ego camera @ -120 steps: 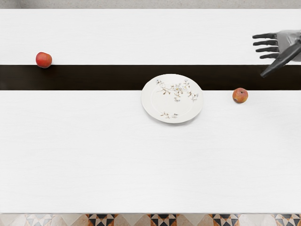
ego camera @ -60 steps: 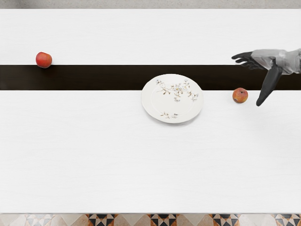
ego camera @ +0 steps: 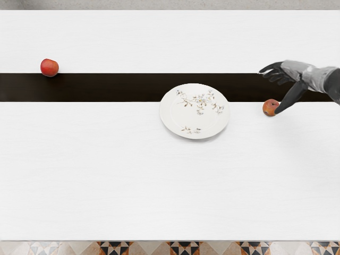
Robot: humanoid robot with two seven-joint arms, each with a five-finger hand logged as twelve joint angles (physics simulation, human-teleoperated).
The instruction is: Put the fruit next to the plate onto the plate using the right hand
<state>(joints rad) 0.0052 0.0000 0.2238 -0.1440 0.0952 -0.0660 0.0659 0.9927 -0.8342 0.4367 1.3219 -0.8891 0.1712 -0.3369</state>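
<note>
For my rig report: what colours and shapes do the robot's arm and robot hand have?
Only the right arm shows. Its robot hand is black with long slim fingers; the forearm is smooth light grey. No cables or markings visible.

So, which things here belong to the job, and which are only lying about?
For the job:
plate
orange fruit just right of the plate
right hand, open, beside that fruit

Lying about:
red fruit far to the left

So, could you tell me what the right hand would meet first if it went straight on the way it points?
Most likely the small fruit just right of the plate. The open right hand angles its thumb down at it, though height is unclear.
</note>
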